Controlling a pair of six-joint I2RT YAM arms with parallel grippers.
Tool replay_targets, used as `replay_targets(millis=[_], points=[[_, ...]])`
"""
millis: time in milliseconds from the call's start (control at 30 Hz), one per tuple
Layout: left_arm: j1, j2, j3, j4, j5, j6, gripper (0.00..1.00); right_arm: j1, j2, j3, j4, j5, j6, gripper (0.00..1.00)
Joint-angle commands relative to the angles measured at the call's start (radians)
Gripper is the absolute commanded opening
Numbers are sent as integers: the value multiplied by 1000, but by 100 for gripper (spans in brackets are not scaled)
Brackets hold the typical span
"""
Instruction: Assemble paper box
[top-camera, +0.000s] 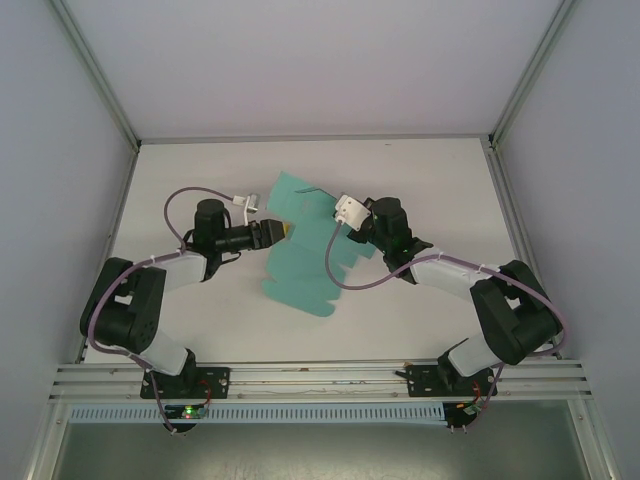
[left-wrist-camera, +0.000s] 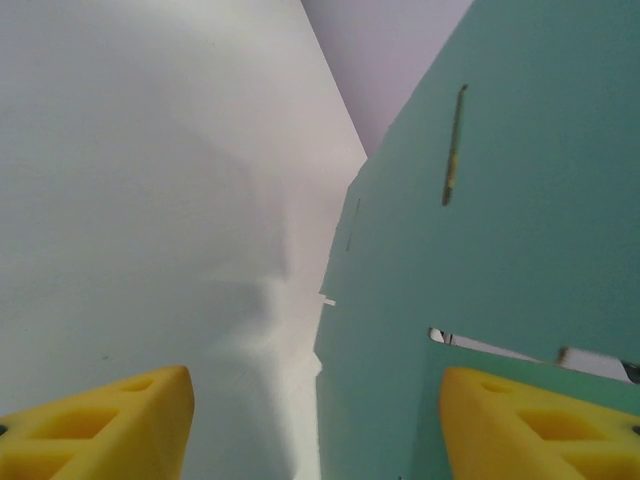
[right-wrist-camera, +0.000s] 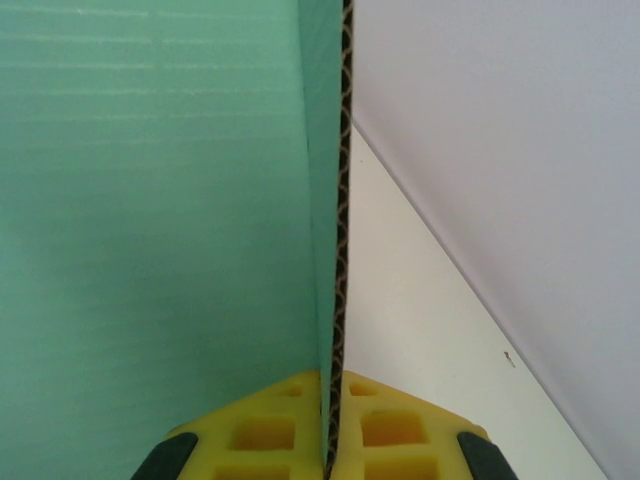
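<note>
Yellow-tipped right gripper (right-wrist-camera: 332, 425) pinches the right edge of the unfolded teal paper box (top-camera: 295, 270), mid-table (top-camera: 420, 180); left gripper (left-wrist-camera: 315, 425) stands spread at its left edge. Risk: a single-edge pinch may let the sheet pivot, slip or crease.

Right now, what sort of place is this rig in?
Probably a lab robot cell: a white table boxed in by plain panels, the left arm and right arm bolted to an aluminium rail, and one teal paper box sheet between them.
</note>
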Motion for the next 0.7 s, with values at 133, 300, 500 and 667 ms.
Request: replay_targets(millis=[133,300,500,667], points=[[-36,-74,5,-114,19,94,68,19,-13,35,-1,11,30,0],[-78,4,58,-124,35,115,63,52,-12,52,7,31,42,0],[-87,68,107,-130,22,112,43,74,-34,56,-1,19,51,0],[-93,69,128,-223,-62,151,22,105,-71,60,-35,53,36,0]])
